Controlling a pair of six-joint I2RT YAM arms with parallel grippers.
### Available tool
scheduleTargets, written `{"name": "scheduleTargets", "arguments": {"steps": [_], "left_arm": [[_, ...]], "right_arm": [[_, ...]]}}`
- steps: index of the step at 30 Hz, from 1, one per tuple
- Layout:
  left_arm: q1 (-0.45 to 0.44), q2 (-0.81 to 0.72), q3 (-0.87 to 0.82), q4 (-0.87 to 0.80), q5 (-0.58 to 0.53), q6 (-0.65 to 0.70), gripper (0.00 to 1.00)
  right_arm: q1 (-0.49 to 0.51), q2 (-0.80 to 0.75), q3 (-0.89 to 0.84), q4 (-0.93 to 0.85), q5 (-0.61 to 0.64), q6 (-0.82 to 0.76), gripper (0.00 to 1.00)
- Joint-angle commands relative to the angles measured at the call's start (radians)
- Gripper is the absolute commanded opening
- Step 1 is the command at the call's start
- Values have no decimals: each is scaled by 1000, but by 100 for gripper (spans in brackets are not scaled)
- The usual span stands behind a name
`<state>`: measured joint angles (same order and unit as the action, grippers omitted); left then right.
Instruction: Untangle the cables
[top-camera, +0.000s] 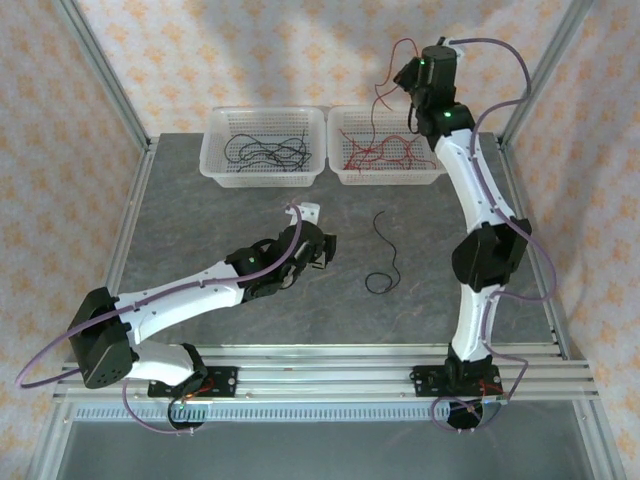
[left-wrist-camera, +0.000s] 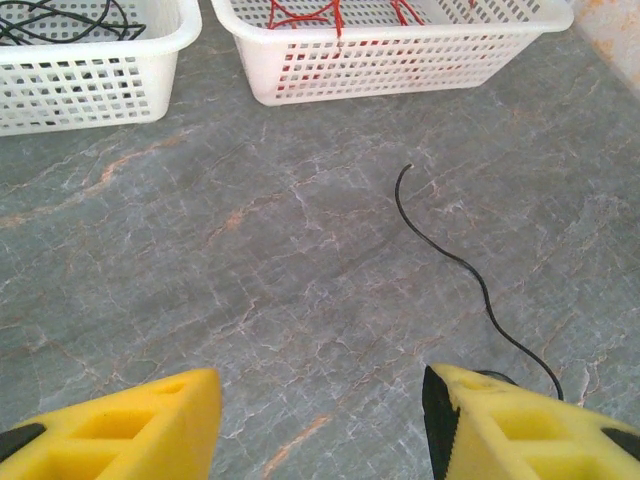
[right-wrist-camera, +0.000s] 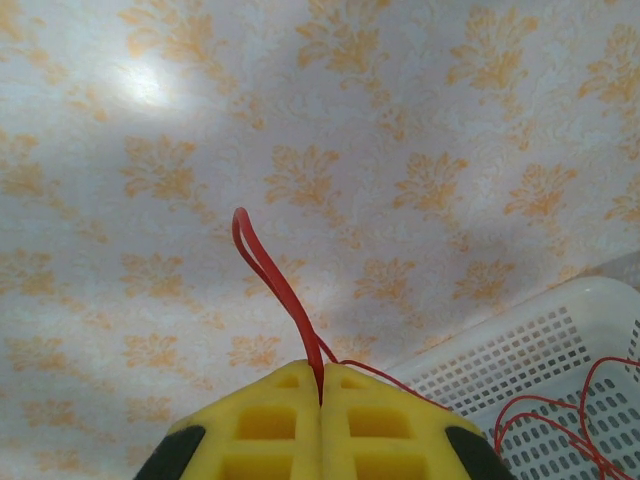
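I'm working in a robot lab test cell, my arms sitting bolted to aluminium rails (top-camera: 330, 372) at the edge of a grey stone-look table (top-camera: 200, 230), metal frame posts (top-camera: 101, 65) and an orange-patterned backdrop (top-camera: 260, 50) closing it in.

Two baskets are set side by side at the far edge of the surface (top-camera: 200, 230). Cables (top-camera: 265, 152) are held in the left basket (top-camera: 262, 178) and in the right basket (top-camera: 385, 178). A loose cable (left-wrist-camera: 489, 305) is laid on the surface before the right basket, to the right of the left tool (left-wrist-camera: 320, 400). Above the right basket the right tool (right-wrist-camera: 321, 390) is raised, with a further cable (right-wrist-camera: 270, 265) pinched in it.
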<state>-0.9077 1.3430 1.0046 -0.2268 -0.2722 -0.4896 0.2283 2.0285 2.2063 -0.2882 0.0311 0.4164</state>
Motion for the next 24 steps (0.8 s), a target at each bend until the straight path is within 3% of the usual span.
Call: {"name": "scheduleTargets", "arguments": {"steps": [1, 7, 12, 24], "left_arm": [[-8, -20, -11, -1, -39, -17, 56], [-8, -9, 2, -7, -41, -14, 56], [-9, -1, 5, -7, -46, -10, 56], [-9, 15, -1, 10, -36, -10, 56]], "right_arm": [[-1, 56, 45, 51, 48, 47, 0], [-3, 132, 46, 80, 81, 99, 0], [-5, 147, 92, 78, 35, 145, 0], [-9, 27, 183, 71, 69, 223, 0]]}}
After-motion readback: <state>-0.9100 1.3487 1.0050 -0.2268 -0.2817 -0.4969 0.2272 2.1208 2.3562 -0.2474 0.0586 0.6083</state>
